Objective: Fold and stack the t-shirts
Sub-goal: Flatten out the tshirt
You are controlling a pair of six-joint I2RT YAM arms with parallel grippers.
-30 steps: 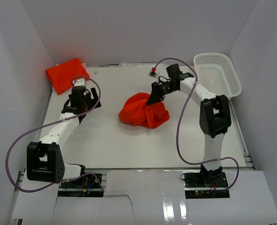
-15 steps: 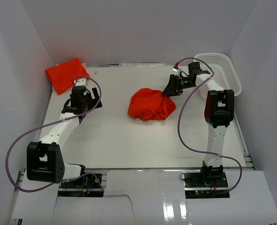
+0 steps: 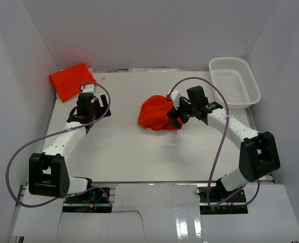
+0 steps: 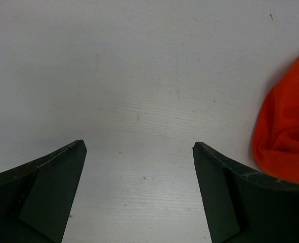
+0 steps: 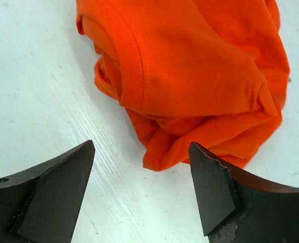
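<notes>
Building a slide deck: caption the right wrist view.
Open right gripper facing a crumpled orange-red t-shirt on the white table.

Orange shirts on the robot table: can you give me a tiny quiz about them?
1. True or false: a shirt lies in the white basket.
2. The folded t-shirt lies: A) at the far left corner of the table, B) under the left arm, C) at the near edge.
3. Is the right end effector open or shut near the crumpled t-shirt?
Key: 1 false; 2 A; 3 open.
</notes>
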